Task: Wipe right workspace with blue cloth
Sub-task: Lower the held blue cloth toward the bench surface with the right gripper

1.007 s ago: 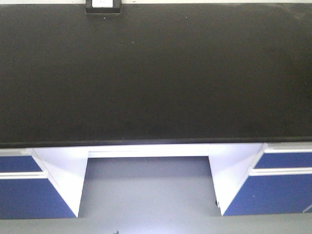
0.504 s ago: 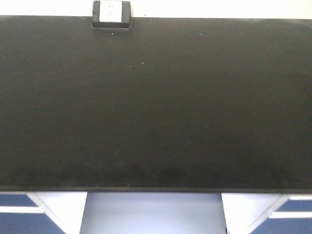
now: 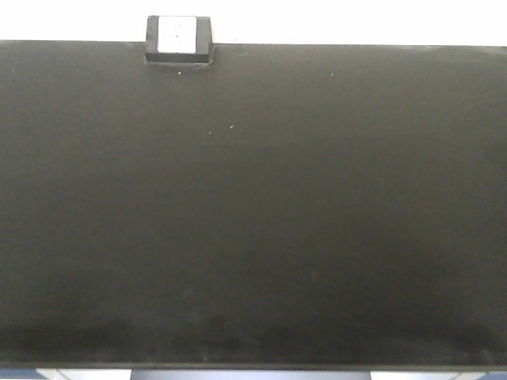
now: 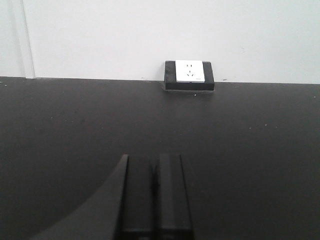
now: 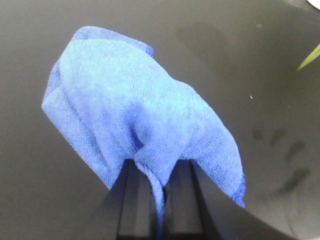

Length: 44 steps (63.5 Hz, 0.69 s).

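Black countertop [image 3: 253, 222] ahead of both jaws, faint smudges [image 5: 280, 150] right of the right gripper [image 5: 157, 176], wall socket [image 4: 189, 74] far ahead of the left gripper [image 4: 153, 165], left jaws pressed together, held low and level, right jaws tilted downward, clenched on blue cloth [image 5: 135, 100] bunched just ahead.

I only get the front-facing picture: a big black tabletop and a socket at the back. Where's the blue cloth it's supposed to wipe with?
Observer: The right wrist camera shows the blue cloth pinched in the right gripper, bunched over the tabletop.
Visitor: Is there anything there to wipe?
Observer: Faint smudges mark the tabletop to the right of the cloth in that view.
Visitor: And the other arm?
Observer: The left gripper looks shut and holds nothing. It points toward the socket.
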### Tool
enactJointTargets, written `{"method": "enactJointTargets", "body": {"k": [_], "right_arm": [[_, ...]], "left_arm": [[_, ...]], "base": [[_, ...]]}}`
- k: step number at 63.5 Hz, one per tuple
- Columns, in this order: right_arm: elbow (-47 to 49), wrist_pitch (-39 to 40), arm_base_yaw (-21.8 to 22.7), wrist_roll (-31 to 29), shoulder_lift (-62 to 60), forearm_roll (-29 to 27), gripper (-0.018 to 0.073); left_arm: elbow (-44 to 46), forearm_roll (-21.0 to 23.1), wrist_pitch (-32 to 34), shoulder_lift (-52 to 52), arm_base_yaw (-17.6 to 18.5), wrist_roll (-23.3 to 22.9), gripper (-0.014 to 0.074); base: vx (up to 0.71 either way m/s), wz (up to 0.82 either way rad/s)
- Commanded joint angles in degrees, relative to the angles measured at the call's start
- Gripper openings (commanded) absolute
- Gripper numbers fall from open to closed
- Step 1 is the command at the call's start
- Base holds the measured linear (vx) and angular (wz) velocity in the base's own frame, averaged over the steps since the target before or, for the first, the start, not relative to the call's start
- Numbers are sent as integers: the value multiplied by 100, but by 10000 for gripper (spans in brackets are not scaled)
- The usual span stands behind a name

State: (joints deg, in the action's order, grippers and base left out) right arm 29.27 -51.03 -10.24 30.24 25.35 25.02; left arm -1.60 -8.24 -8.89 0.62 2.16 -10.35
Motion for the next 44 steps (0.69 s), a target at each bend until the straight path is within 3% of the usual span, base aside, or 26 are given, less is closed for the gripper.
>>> {"method": "enactJointTargets", "body": {"k": [1,44], "right_arm": [[163,368,-12,-50,38,191,0],[163,516,-12,-63,89,320,0]], "left_arm": [[-175,-5,479,91,26,-49,-6],[-175,-5,478,84,26,-49,-6]], "base": [[10,0],[2,1]]}}
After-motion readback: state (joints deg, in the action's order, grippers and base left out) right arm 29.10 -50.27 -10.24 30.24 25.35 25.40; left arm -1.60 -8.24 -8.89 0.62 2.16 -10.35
